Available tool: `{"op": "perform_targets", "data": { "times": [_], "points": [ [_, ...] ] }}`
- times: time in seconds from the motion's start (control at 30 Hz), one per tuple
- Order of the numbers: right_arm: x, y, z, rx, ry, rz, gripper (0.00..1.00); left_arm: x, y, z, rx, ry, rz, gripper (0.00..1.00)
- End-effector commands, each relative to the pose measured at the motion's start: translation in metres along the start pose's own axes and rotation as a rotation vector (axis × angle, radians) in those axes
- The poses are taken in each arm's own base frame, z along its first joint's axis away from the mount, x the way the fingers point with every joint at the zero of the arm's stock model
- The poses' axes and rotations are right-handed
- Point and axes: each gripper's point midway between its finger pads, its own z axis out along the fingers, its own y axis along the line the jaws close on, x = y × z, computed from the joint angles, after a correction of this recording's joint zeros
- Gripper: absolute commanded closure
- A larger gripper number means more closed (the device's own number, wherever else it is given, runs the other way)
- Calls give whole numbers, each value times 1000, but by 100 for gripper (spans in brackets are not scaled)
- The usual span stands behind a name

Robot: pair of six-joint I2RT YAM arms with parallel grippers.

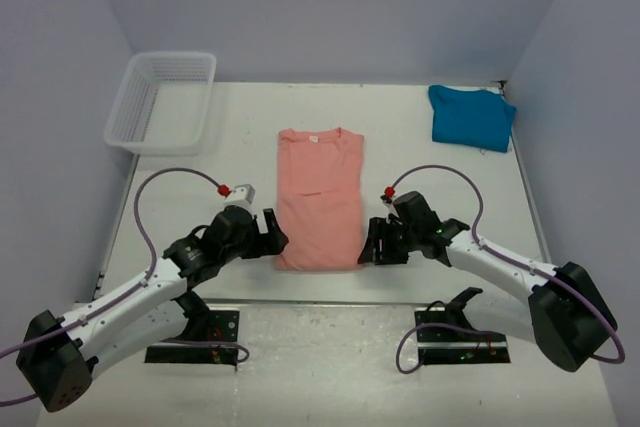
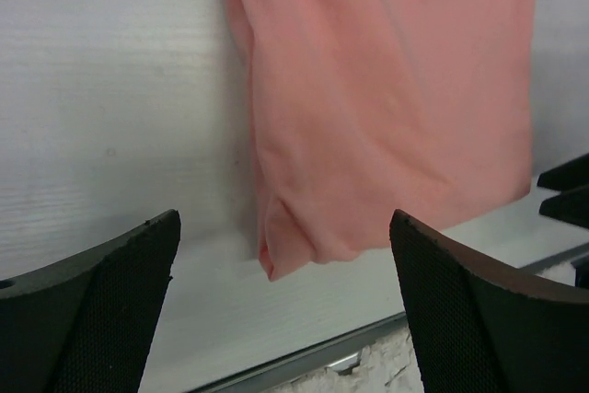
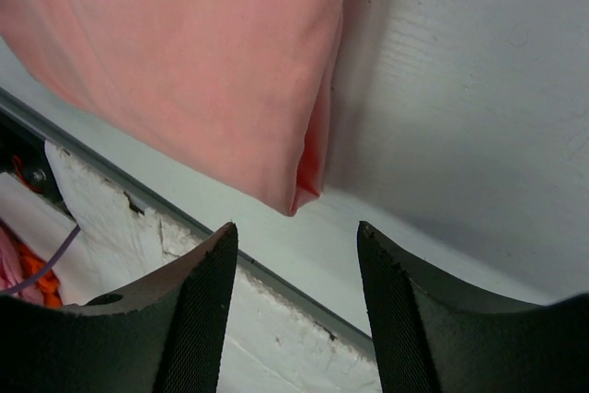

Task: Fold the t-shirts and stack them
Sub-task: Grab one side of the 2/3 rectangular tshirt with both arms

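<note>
The salmon-pink t-shirt [image 1: 320, 197] lies in the middle of the table, folded into a long strip, neck label at the far end. My left gripper [image 1: 272, 233] is open and empty beside its near left corner [image 2: 276, 260]. My right gripper [image 1: 374, 243] is open and empty beside its near right corner [image 3: 304, 192]. Neither touches the cloth. The teal-blue t-shirt [image 1: 470, 117] lies folded at the far right of the table.
A white plastic mesh basket [image 1: 163, 100] stands at the far left. The table's near metal edge [image 1: 320, 302] runs just below the pink shirt's hem. Walls close the table in on three sides.
</note>
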Motion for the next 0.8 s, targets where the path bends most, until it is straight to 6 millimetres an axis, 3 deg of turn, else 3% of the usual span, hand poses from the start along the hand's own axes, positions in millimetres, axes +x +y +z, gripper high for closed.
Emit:
{"op": "perform_targets", "data": {
  "times": [0.0,0.13,0.3,0.53,0.77],
  "points": [
    [-7,13,5,-57,-42,19,44,27,-26,5,190,105,43,4],
    [-1,6,11,-42,-39,46,43,43,-13,12,145,164,51,3],
    [2,-3,23,-15,-21,70,43,45,-2,14,98,159,64,2],
    [0,3,35,8,2,81,43,40,-5,12,113,142,75,2],
    [14,2,46,31,26,108,42,39,-7,13,115,147,87,2]
  ]
}}
